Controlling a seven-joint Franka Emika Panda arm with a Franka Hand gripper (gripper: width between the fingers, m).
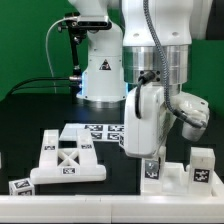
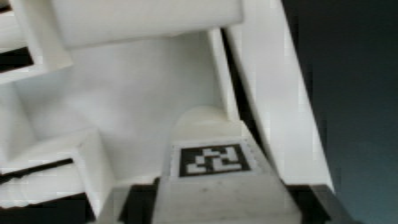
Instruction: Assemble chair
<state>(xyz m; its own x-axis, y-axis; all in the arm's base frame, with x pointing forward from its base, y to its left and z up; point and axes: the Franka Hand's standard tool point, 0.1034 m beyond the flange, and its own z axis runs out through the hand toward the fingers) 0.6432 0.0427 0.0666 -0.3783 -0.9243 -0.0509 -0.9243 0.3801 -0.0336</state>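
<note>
My gripper (image 1: 150, 158) points down at the front right of the table and is shut on a white tagged chair leg (image 1: 152, 172). The leg stands against a low group of white chair pieces (image 1: 180, 180). In the wrist view the leg (image 2: 217, 150) fills the gap between my dark fingers (image 2: 146, 200) of the gripper (image 2: 228, 196), its square tag facing the camera. White slabs (image 2: 160, 70) lie just beyond it. The cross-braced panel (image 1: 68, 160) lies flat at the front of the exterior view's left, apart from the gripper.
The marker board (image 1: 95, 132) lies flat behind the cross-braced panel. A small tagged white piece (image 1: 20, 185) sits at the exterior view's far left. Another tagged white block (image 1: 204, 160) stands at the right. The robot's base (image 1: 100, 75) is at the back.
</note>
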